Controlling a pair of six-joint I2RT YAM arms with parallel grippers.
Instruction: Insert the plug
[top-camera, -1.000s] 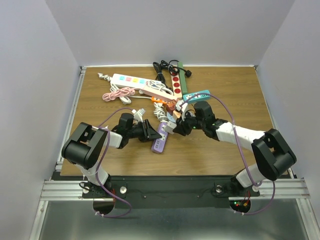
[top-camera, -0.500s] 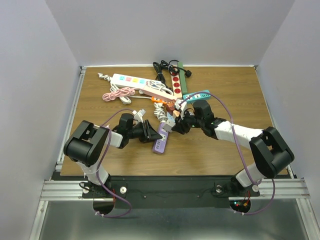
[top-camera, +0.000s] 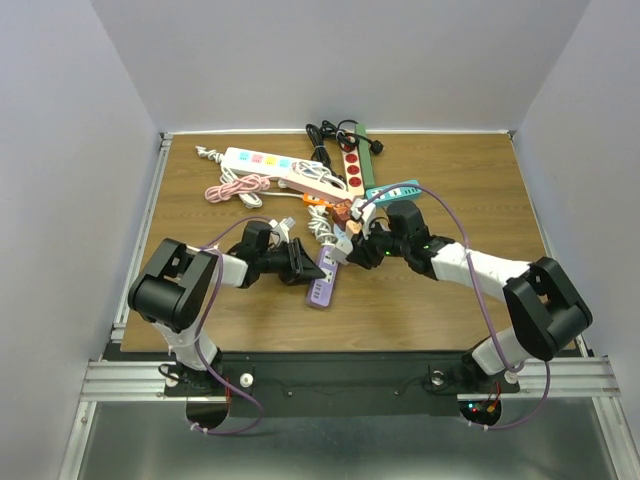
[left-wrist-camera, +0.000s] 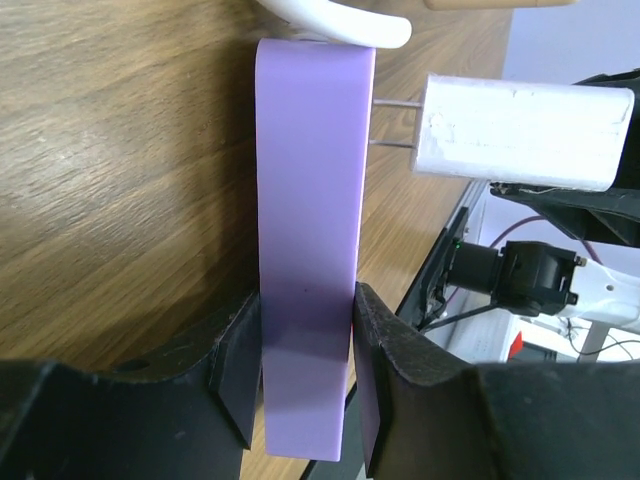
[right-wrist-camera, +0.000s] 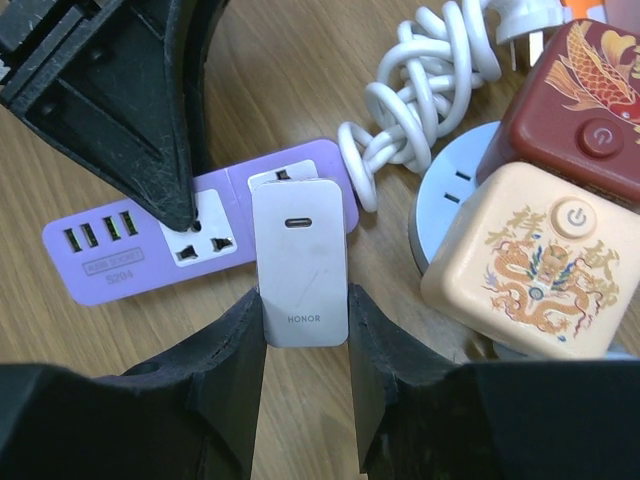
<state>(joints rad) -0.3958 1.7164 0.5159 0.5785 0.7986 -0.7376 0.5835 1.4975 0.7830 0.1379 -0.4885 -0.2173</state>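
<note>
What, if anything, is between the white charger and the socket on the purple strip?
Only the charger's two metal prongs. The charger has its prongs reaching the purple strip face, and the left hand clamps the strip further along, clear of them.

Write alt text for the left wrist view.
The jaws of the left gripper clamp a purple power strip, seen edge-on on a wooden table. From the right, a white charger meets its face, two metal prongs exposed between them.

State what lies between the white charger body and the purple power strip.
Left wrist view: only the two metal prongs of the charger, reaching toward the purple strip.
</note>
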